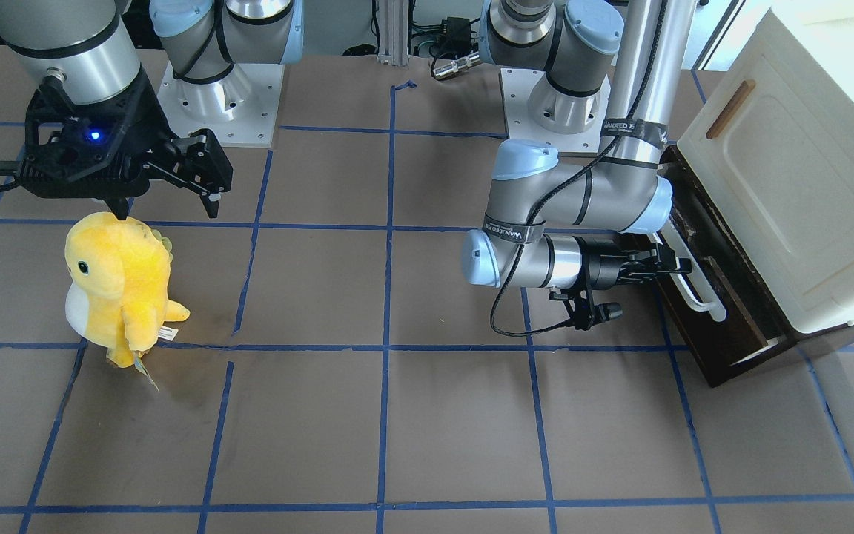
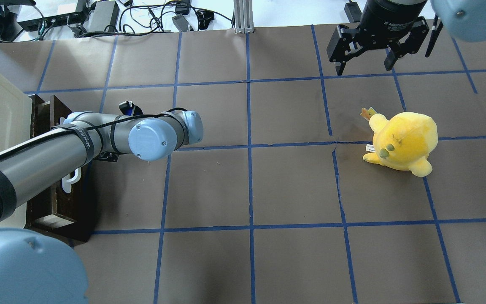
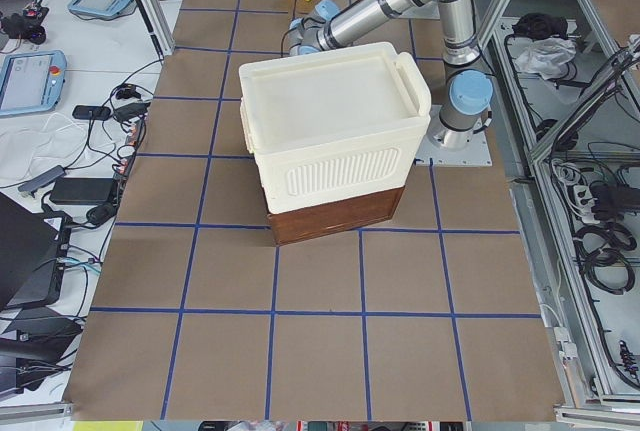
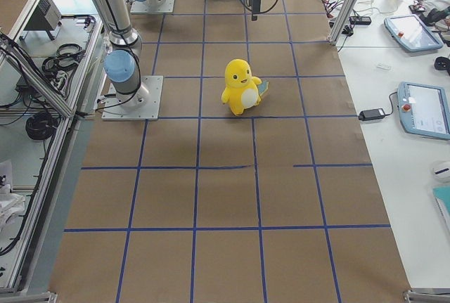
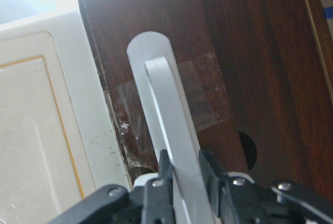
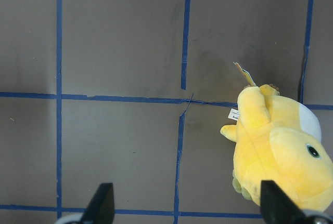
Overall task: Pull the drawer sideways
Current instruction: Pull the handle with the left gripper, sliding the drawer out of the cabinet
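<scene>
Dark brown drawer [image 5: 234, 52] with a white bar handle [image 5: 166, 109]; cream cabinet [image 1: 790, 185]; yellow, white-bellied plush dinosaur [image 1: 119, 274]; brown worktop [image 1: 397, 430] gridded in blue tape.

Silver-grey tubular arms [image 1: 638, 67], pale-blue joint caps [image 2: 152, 139], black cables [image 1: 494, 308] under lettered black bands [image 1: 633, 128]

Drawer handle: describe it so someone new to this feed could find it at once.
Find the cream cabinet at the table's end on the robot's left; under it sits the dark brown drawer. The handle is the long white bar across that drawer's front, with the left end effector shut on it, unlike the small brown handle on the cabinet itself.
</scene>
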`<state>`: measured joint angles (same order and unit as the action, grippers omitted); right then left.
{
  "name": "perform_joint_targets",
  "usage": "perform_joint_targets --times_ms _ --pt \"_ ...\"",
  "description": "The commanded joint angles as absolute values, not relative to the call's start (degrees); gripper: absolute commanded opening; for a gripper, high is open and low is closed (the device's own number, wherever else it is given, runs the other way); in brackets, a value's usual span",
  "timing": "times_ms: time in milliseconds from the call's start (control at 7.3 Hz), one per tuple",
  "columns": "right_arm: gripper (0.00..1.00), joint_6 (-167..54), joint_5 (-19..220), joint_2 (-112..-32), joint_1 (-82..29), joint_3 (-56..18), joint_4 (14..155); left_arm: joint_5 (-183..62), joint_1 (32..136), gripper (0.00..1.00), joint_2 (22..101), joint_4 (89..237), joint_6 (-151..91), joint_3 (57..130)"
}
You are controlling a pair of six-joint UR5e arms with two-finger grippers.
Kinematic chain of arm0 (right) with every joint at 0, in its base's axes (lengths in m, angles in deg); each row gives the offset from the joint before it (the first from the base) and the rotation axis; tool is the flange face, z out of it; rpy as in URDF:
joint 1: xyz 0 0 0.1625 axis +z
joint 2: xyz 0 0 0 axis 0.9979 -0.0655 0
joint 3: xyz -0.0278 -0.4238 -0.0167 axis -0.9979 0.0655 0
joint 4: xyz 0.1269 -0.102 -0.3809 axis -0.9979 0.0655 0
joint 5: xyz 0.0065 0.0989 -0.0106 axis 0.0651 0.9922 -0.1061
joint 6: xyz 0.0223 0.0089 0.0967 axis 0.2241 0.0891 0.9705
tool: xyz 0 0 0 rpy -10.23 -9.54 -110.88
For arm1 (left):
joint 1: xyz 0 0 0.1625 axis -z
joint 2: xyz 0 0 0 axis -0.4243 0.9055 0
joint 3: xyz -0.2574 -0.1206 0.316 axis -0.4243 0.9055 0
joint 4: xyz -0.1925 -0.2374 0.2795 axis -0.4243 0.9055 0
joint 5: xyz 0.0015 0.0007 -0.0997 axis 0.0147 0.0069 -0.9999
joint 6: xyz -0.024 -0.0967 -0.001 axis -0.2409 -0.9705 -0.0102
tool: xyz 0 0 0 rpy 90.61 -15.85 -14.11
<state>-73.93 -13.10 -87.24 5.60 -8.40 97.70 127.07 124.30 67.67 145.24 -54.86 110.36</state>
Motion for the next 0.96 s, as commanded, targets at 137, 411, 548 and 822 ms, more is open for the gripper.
perform_joint_targets --times_ms 137,411,548,822 --pt "1.0 -73.9 -13.1 -87.2 5.6 -8.4 97.7 127.0 125.6 0.24 67.8 145.3 -54.9 110.0" --pt "1.0 -73.9 -13.1 -87.2 5.6 -8.4 97.7 127.1 126.6 0.24 67.9 145.2 -54.9 109.9" --pt "1.0 -73.9 -13.2 -87.2 5.6 -8.4 97.7 127.0 127.0 0.24 68.0 145.2 -54.9 109.9" --pt "1.0 -73.9 -13.1 -87.2 5.6 -8.4 97.7 127.1 127.7 0.24 68.1 145.1 -54.9 109.8"
